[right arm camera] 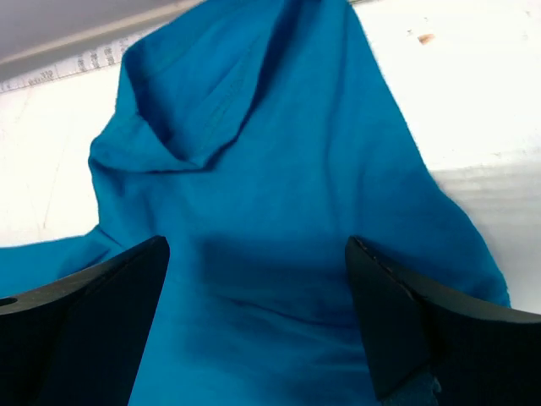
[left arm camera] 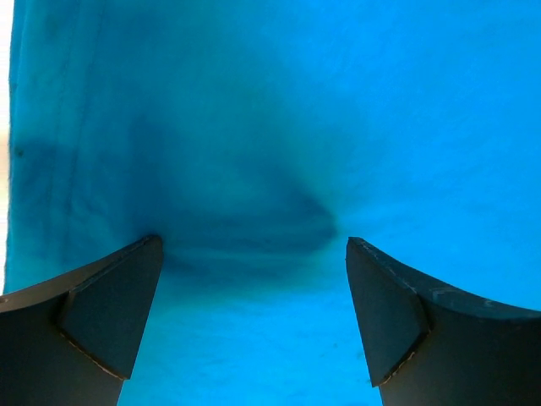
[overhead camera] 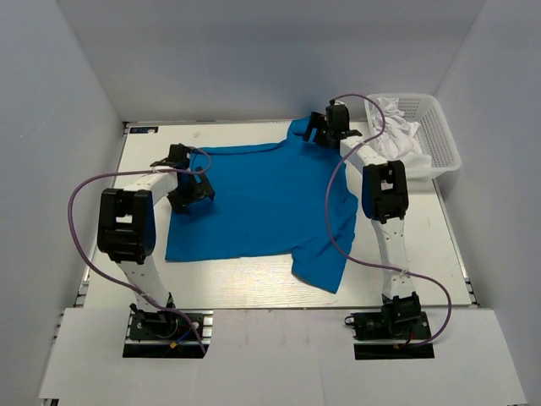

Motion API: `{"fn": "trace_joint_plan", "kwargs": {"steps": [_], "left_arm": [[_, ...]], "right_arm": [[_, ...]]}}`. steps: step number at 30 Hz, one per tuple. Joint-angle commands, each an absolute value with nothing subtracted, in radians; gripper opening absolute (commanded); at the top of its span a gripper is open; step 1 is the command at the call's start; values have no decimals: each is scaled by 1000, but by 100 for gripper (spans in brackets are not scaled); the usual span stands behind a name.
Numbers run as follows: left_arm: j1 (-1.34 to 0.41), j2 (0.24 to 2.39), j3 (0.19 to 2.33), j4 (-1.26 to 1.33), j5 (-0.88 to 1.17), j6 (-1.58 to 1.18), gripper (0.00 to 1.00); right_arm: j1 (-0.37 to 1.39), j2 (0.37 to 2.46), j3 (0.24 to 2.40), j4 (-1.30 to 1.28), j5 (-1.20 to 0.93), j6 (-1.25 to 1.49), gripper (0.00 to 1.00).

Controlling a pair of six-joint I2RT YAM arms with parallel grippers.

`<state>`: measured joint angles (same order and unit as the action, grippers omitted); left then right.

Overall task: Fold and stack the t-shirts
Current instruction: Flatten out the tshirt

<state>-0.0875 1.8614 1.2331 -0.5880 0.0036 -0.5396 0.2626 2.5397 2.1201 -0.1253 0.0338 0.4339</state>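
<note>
A blue t-shirt (overhead camera: 254,203) lies spread on the white table, one sleeve hanging toward the near edge and its far right corner bunched. My left gripper (overhead camera: 193,193) is open, just above the shirt's left edge; blue cloth (left arm camera: 254,152) fills its wrist view between the fingers. My right gripper (overhead camera: 319,134) is open over the shirt's far right corner, where folded cloth (right arm camera: 254,169) shows between its fingers. Neither gripper holds anything. White clothes (overhead camera: 396,127) lie in a basket.
A white plastic basket (overhead camera: 439,139) stands at the back right of the table. Grey walls close in the table on three sides. Purple cables loop from both arms. Bare tabletop (overhead camera: 245,283) shows along the near edge.
</note>
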Motion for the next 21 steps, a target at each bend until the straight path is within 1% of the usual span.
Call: {"fn": "trace_joint_plan", "kwargs": {"steps": [1,7,10,11,15,17,19,20,21], "left_arm": [[-81,1790,1183,-650,-25,-557,100],[-81,1769,1192,-660,-25,-557,100],[-91,1759,1192,-646,-25,-557,100],[-91,1759,1207,-634,-14,-545,100],[-91,1772,1363,-652,-15,-525,100],[-91,1763,1425,-664,-26,-525,100],[-91,1737,1436,-696,-26,-535,100],[-91,1720,1436,-712,-59,-551,100],[-81,1701,1424,-741,-70,-593,100]], "right_arm": [[249,2461,2082,-178,32,443,90],[230,2439,2051,-183,83,477,90],[227,2439,2062,-152,12,407,90],[226,2442,2097,-149,-71,382,90],[238,2419,2200,-175,-164,247,90],[248,2343,2189,-176,-169,212,90],[255,2266,2146,-195,-153,176,90],[268,2208,2064,-201,-164,178,90],[267,2144,2034,-228,-164,182,90]]}}
